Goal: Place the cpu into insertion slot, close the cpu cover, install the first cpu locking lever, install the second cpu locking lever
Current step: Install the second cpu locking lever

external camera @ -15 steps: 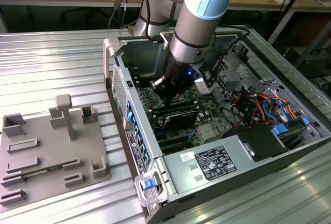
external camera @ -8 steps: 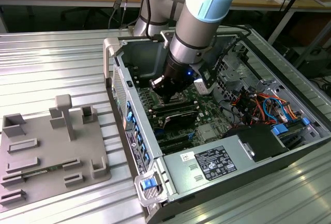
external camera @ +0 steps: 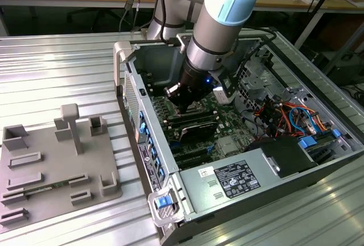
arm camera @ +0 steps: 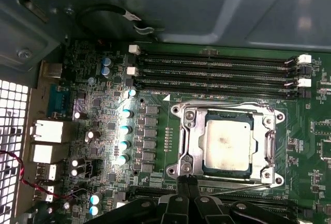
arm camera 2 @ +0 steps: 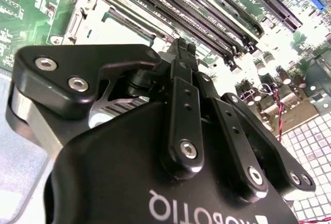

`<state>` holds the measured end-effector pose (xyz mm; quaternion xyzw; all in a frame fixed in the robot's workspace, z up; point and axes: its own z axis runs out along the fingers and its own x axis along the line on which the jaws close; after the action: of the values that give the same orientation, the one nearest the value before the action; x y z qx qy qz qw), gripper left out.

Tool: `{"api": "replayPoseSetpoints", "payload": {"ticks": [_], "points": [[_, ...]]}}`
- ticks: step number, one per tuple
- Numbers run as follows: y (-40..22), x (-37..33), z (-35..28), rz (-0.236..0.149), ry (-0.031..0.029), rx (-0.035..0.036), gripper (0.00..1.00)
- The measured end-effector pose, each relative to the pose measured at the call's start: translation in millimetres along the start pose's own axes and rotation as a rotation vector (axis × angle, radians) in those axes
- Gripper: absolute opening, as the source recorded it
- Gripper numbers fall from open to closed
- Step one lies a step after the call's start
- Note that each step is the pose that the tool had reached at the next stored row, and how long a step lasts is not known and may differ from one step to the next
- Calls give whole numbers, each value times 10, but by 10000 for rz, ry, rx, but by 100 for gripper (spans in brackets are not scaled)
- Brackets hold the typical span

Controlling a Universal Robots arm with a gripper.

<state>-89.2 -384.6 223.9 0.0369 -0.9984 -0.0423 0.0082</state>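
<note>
- The cpu (arm camera: pixel 227 144) lies flat in the insertion slot (arm camera: pixel 191 146) on the green motherboard (arm camera: pixel 103 131), seen in the first wrist view. Its grey metal top faces up.
- The cpu cover (arm camera: pixel 269 149) is down. Its silver frame sits around the chip, and the chip shows through the big square window.
- Thin wire levers (arm camera: pixel 227 103) run along two sides of the frame.
- In the exterior view, going from that view's left to its right: a grey plastic holder tray (external camera: pixel 57 166) lies on the metal table (external camera: pixel 51 70). Next to it stands the open computer case (external camera: pixel 170 172). The robot arm (external camera: pixel 219 24) reaches down into the case. Orange and blue cables (external camera: pixel 296 115) lie further to that view's right.
- The gripper (arm camera: pixel 187 183) hangs just above the board, right at the edge of the slot's frame beside a lever.
- Its two black fingers (arm camera 2: pixel 182 66) are pressed close together, with nothing seen between them.
- Long black memory slots (arm camera: pixel 217 71) run beside the slot, on the far side from the gripper.
</note>
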Motion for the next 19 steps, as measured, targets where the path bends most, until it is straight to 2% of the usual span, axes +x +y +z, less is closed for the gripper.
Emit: {"api": "replayPoseSetpoints", "payload": {"ticks": [3,5,8,13,19], "points": [[8,0,-41,4,8,121,11],[17,-1,-76,3,11,174,11],[19,-7,-97,6,16,225,11],[15,-77,-100,5,16,237,11],[-3,-81,-86,5,15,227,11]]}}
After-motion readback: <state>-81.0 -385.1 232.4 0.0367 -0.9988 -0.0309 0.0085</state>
